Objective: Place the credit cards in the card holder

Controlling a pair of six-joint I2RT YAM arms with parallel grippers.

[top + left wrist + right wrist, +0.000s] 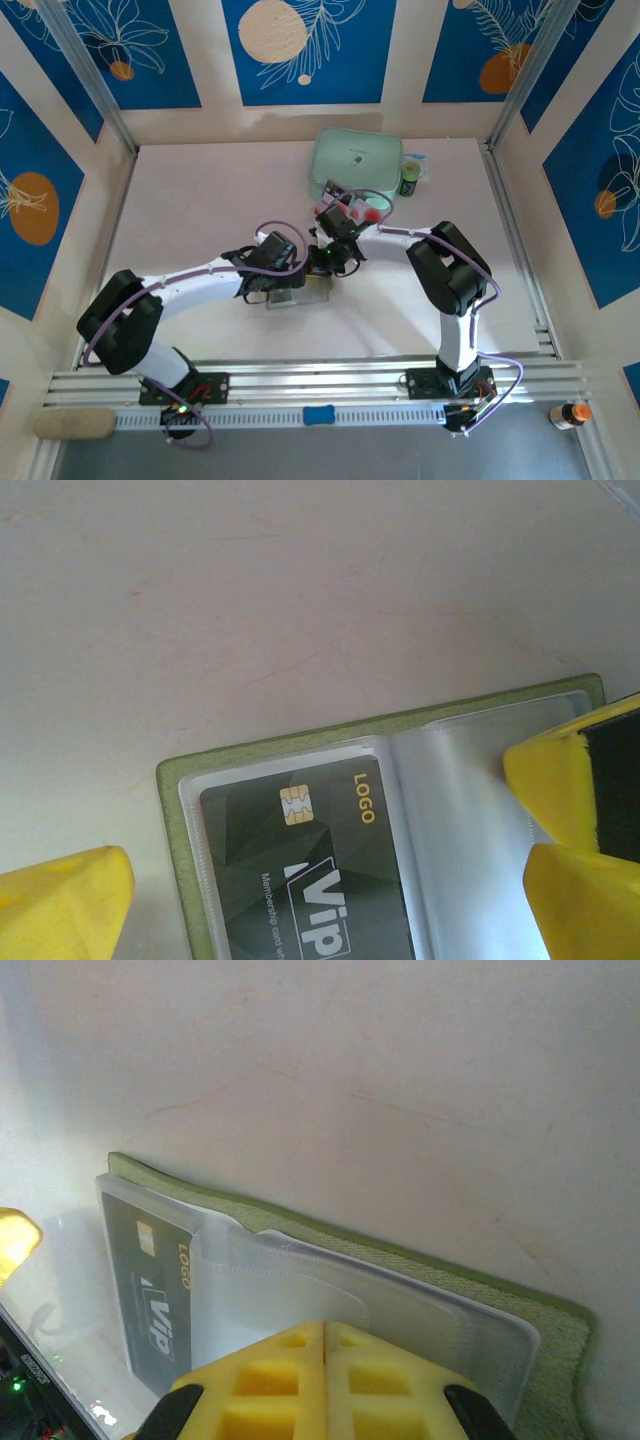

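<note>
- From above, on the pale table, both arms reach toward the middle. The left gripper and the right gripper meet over the card holder, which lies near the front centre.
- At the back sits a mint-green zip case. Just in front of it is a clear tray with the credit cards, showing red marks, well apart from the card holder. A small green bottle stands just to the right of the case.
- At the left wrist, the card holder lies open and flat, with an olive rim around clear pockets. A dark card with a gold chip sits in its left pocket. The right pocket looks pale, and I cannot tell what it holds.
- The left gripper is spread wide. One yellow finger is over the table just beside the holder's left edge, and the other is over the right pocket. A yellow finger of the right gripper is just beside that one.
- At the right wrist, the right gripper has its fingers pressed together, with only a thin seam between them. Its tips are over the clear pocket sheet of the card holder. I cannot tell whether they pinch the plastic.
- The dark card shows in the far left pocket, and a bit of the left gripper shows at the left edge.
</note>
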